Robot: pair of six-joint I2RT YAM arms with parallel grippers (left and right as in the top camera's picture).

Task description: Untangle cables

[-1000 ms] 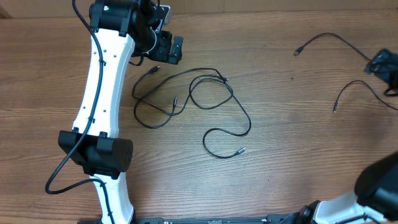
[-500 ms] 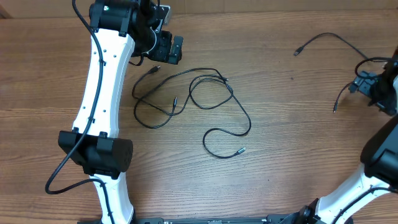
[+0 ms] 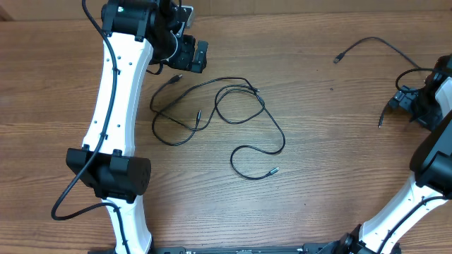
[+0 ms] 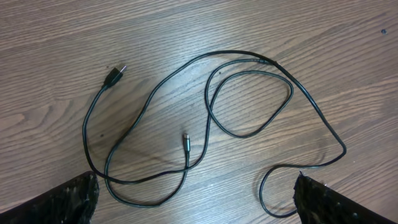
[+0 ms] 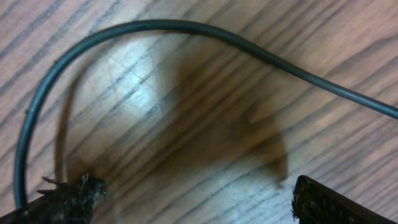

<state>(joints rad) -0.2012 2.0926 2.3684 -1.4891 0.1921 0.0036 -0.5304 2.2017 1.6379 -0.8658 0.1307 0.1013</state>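
Several thin black plug-tipped cables lie tangled on the brown wooden counter. Just beyond the tangle, the left tool hangs splayed, empty; well right of it, the right tool gapes over a stray black cord that a skewed pinch could shove away.

Words on my left arm: none I can read.
Words on my right arm: none I can read.
Words on the cables: none, they are plain black.
Marks on the plug: too small to tell.
Words on the table: none, only wood lines.
Numbers or signs: I see none.
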